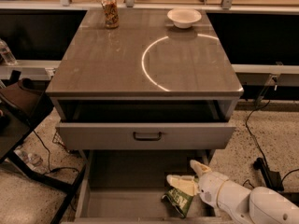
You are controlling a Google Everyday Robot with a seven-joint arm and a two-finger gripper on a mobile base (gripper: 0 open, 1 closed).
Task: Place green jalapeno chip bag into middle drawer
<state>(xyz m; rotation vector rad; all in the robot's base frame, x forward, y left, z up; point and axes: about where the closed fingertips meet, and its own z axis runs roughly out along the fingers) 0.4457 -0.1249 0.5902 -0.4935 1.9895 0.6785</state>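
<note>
The green jalapeno chip bag (179, 200) lies on the grey floor of the middle drawer (126, 176), near its front right corner, white lettering showing. My gripper (183, 171) reaches into the drawer from the right and sits just above the bag. Its cream fingers (182, 184) are spread apart and no longer clasp the bag; the lower finger is right at the bag's top edge. The white arm (233, 197) hides the drawer's right wall.
Above the drawer, a grey drawer front with a black handle (147, 136) sticks out. The cabinet top (107, 64) carries a patterned can (110, 11) and a white bowl (184, 17). Cables (254, 134) lie on the floor to the right, dark furniture (18, 111) to the left.
</note>
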